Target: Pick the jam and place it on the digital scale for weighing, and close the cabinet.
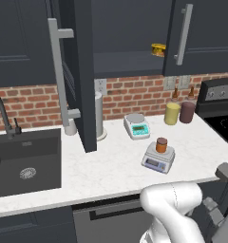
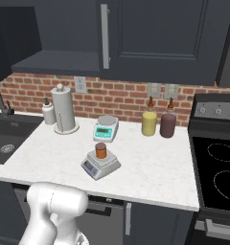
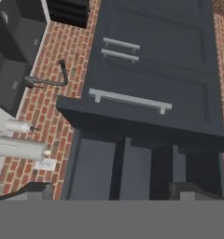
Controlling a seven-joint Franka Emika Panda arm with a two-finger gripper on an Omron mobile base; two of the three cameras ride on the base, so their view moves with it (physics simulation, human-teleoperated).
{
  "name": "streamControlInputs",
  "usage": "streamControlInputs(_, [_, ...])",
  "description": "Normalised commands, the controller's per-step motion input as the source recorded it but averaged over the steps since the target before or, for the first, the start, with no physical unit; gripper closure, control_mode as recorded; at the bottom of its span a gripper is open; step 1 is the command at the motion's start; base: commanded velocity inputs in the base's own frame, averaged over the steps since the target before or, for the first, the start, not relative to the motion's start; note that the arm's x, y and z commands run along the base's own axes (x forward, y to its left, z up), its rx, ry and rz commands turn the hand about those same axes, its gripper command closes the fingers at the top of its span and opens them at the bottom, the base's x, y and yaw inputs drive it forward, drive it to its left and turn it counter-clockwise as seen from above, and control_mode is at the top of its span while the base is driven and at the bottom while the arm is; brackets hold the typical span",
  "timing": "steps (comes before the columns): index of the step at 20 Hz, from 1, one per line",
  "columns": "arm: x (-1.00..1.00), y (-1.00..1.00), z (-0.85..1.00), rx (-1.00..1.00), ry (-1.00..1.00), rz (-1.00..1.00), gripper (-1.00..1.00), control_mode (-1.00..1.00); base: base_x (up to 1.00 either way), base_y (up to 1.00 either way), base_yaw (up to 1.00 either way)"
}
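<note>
A small orange-brown jam jar [image 1: 161,144] with a darker lid stands upright on the square silver platform of a low light-grey digital scale [image 1: 158,159], which sits on a white marbled counter [image 1: 111,166] toward its front edge. Just behind the digital scale, nearer the red brick wall [image 1: 35,102], sits a white scale [image 1: 137,126] with a round platter and a teal panel. To the right of that, against the wall, a pale yellow canister [image 1: 172,114] and a dark maroon canister [image 1: 187,112] stand side by side, next to a black stove [image 2: 217,162]. To the left stand a paper towel roll [image 2: 63,111] on its holder and a small white bottle [image 2: 49,114], then a dark sink [image 1: 25,163] with a curved faucet [image 1: 4,114]. Above the counter hangs a dark charcoal-blue cabinet [image 1: 80,71] with its left door swung open toward the room, its long silver bar handle [image 1: 59,76] facing left; a flat yellow tin [image 1: 158,49] rests on the shelf inside. In the hand view, the two dark fingers [image 3: 37,189] stand wide apart with nothing between them, pointing toward the open cabinet door. The white arm [image 1: 175,211] rises at the bottom of both base views.
</note>
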Motion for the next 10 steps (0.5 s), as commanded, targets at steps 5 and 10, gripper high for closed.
streamControlInputs(5, [0.0,1.0,-0.42,0.17,-0.26,-0.17,-1.0,-1.0,0.0,0.0,0.0])
streamControlInputs(10, [0.04,1.0,-0.35,0.16,-0.26,-0.18,-1.0,-1.0,0.0,0.0,0.0])
